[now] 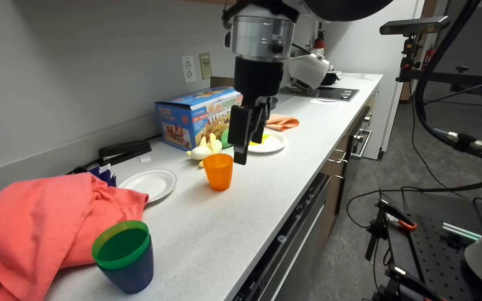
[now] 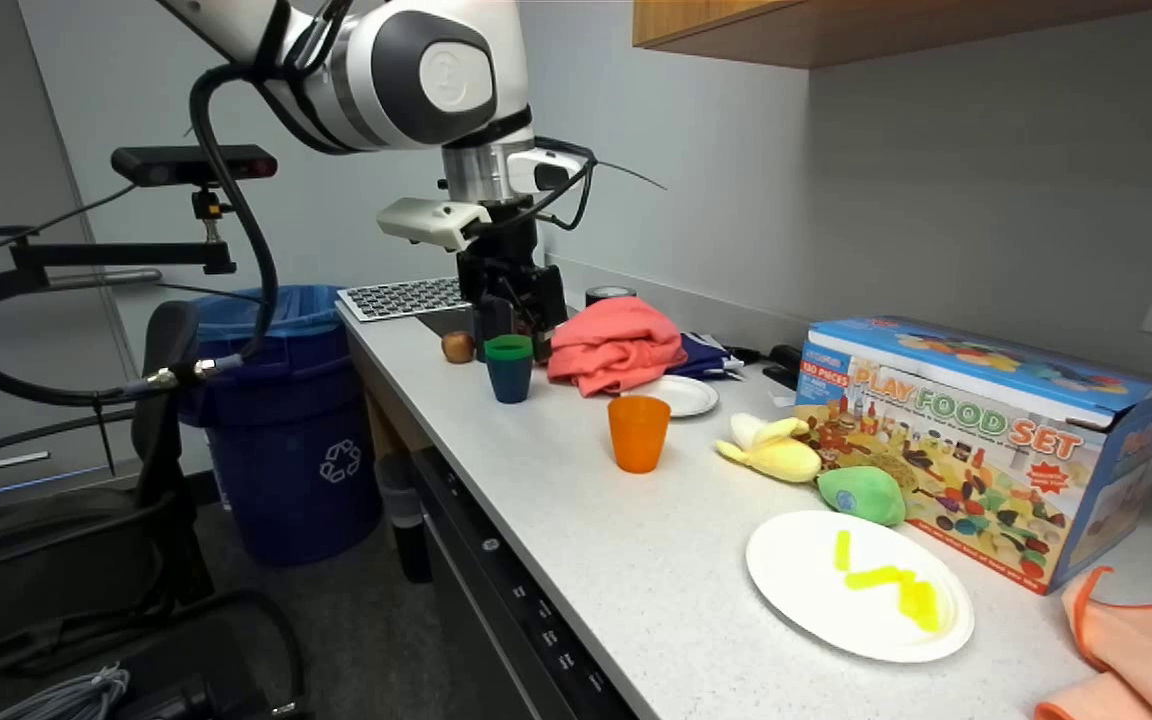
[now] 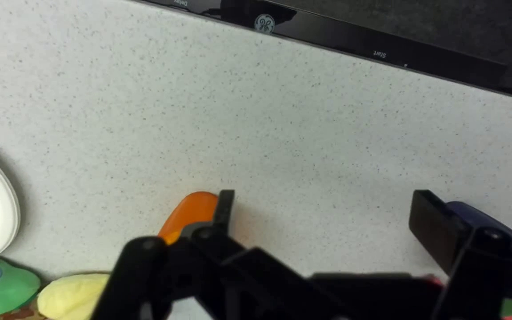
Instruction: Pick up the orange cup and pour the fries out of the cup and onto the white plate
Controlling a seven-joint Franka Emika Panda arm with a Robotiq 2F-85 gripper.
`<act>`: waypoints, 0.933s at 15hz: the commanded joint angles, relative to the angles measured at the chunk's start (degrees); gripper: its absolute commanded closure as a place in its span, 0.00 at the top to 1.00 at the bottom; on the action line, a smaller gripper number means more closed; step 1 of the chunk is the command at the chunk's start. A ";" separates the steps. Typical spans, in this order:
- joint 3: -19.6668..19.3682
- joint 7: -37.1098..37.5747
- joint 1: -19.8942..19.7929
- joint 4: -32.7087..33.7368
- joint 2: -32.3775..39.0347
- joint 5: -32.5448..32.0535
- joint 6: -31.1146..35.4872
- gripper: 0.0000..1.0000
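The orange cup (image 1: 218,173) (image 2: 638,435) stands upright on the counter. In the wrist view the orange cup (image 3: 191,213) is partly hidden behind one finger. Its contents cannot be made out. The white plate (image 1: 272,147) (image 2: 796,570) lies flat, farther along the counter, with several yellow strips (image 2: 921,605) on it. Its edge shows in the wrist view (image 3: 5,200). My gripper (image 1: 247,136) (image 2: 519,325) points down above the counter, apart from the cup. In the wrist view my gripper (image 3: 322,218) is open, with only bare counter between its fingers.
Stacked green and blue cups (image 1: 121,255) (image 2: 509,370) stand beside a coral cloth (image 1: 57,225) (image 2: 616,345). A plain white plate (image 1: 157,184) lies by the cloth. Yellow (image 2: 771,450) and green (image 2: 861,495) toy food sits before the play food box (image 2: 976,430). An orange cloth (image 2: 1146,650) lies past the plate.
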 commanded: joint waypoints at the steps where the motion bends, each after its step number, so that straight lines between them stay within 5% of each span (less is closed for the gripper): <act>1: 0.24 -0.06 -0.23 0.08 -0.06 0.05 -0.16 1.00; 14: -2.10 3.70 -3.12 3.98 6.60 -1.11 7.42 1.00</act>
